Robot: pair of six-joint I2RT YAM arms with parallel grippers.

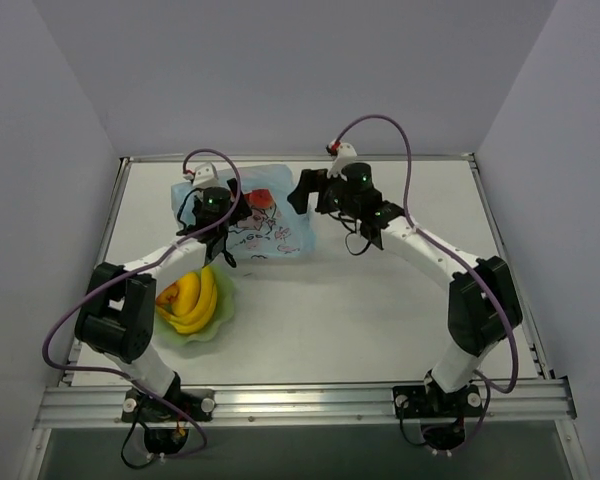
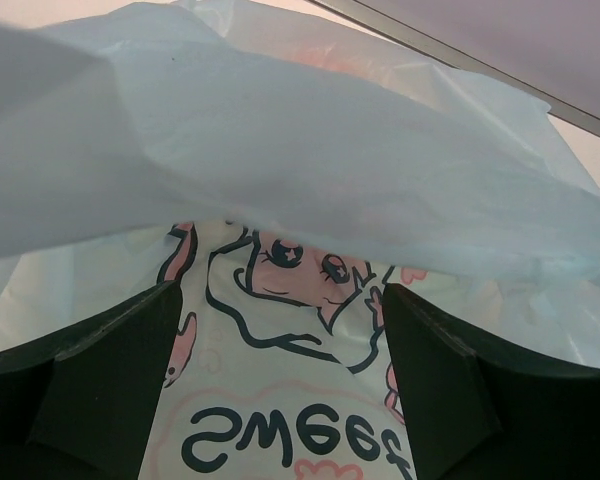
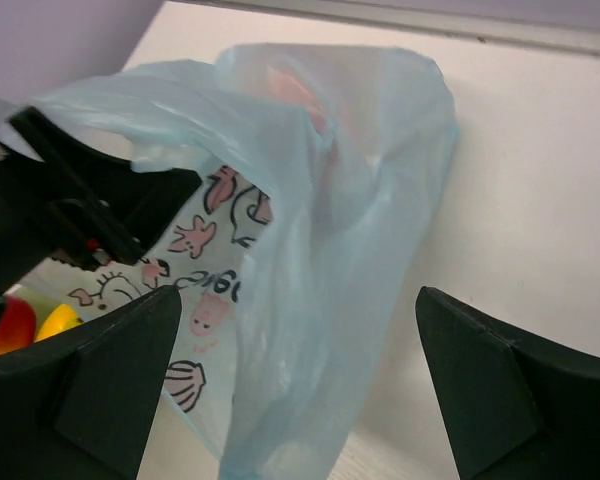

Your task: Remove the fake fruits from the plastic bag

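The light-blue plastic bag with cartoon prints lies at the back left of the table. A small red fruit shows through its top and appears as a pinkish blur in the right wrist view. My left gripper is open, pushed in between the bag's layers, its jaws wide over the "Sweet" print. My right gripper is open at the bag's right edge, and that edge hangs loose beyond its fingers. A yellow banana bunch and an orange lie in the bowl.
The pale green wavy-edged bowl stands at the front left, close beside the left arm. The table's raised rim runs just behind the bag. In the right wrist view the left gripper's black body is close to the bag's mouth.
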